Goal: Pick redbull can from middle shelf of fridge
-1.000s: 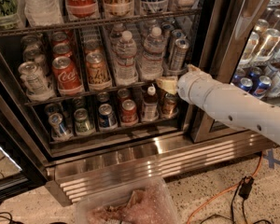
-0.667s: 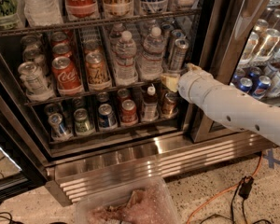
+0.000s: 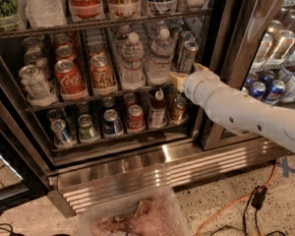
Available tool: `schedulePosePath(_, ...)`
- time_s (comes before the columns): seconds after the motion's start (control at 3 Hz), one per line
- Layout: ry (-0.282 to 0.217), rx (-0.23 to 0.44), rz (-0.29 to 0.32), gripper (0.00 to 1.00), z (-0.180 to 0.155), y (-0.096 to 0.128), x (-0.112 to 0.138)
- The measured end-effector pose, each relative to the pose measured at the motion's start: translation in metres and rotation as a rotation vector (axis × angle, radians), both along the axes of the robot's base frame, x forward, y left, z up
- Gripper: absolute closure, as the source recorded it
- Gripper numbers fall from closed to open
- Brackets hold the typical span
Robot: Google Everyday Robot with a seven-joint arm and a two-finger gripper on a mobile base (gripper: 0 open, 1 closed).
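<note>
Fridge (image 3: 137,173) door open; steel louvred grille along the base. White arm (image 3: 246,114) reaches in from the right at middle shelf (image 3: 88,98) height.

Gripper (image 3: 189,74) at the right end of that shelf, just inside the door frame. Jaws apart: one tan fingertip (image 3: 178,81) shows low and to the left of the wrist, the other up and to the right, against the frame.

Redbull can (image 3: 188,56) stands at the right end of the middle shelf, right of the two water bottles (image 3: 132,58), leaning with its top toward the right. Another slim can sits just behind it. Its lower end sits directly above the gap between the jaws, with the left fingertip just below and beside it. Cannot tell whether either fingertip touches the can; its body is not enclosed.

Elsewhere on the same shelf: Coca-Cola can (image 3: 69,77) left of centre, gold can (image 3: 102,73) beside it, pale cans at far left. Lower shelf holds a row of small cans and a small bottle (image 3: 158,107).

Floor in front: clear plastic tub (image 3: 137,215), orange cable (image 3: 236,203). Neighbouring cooler on the right holds blue cans (image 3: 268,90).
</note>
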State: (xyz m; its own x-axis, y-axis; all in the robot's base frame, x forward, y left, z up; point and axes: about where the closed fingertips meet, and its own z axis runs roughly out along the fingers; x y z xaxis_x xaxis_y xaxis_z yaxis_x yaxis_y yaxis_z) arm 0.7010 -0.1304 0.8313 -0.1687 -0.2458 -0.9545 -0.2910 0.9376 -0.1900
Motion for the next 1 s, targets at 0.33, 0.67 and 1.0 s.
schedulePosePath(0.33, -0.011, 0.008, -0.04, 0.46, 0.003, -0.013, 0.002)
schedulePosePath(0.67, -0.024, 0.023, -0.068, 0.52, 0.007, -0.024, 0.004)
schedulePosePath(1.0, -0.025, 0.029, -0.064, 0.51, 0.006, -0.021, 0.008)
